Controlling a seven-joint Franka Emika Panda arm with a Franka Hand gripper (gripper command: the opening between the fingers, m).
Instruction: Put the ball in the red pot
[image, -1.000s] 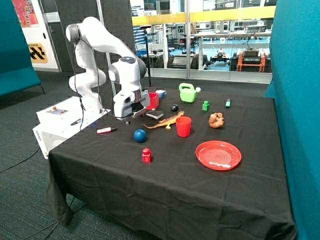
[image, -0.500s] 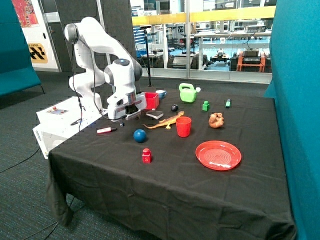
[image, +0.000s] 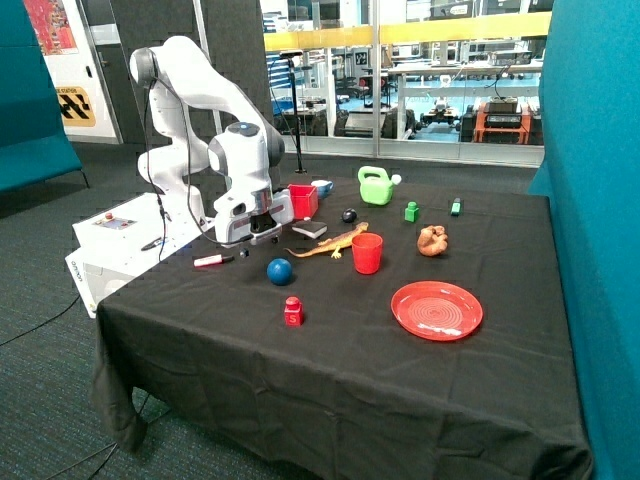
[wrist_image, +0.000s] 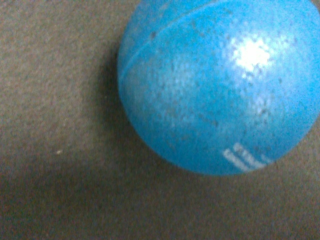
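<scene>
The ball (image: 279, 271) lies loose on the black counter (image: 330, 370), nothing done yet. Just behind hangs the pincer (image: 250, 240) (its opening I cannot tell). Farther back waits the empty-looking red pot (image: 303, 201).

Outside cam stands off a front corner of the table (image: 330, 400), well above table height, looking across the black cloth toward the arm (image: 195, 90) at the far side and glass walls beyond. Wide shot; whole tabletop and most of the arm fit in. Wrist cam sits v. close to the cloth, facing down onto it, so the ball (wrist_image: 220, 85) fills most of its pic. Shared bit: that ball (image: 279, 270) and the cloth round it, small in the outside view, near the arm.
</scene>
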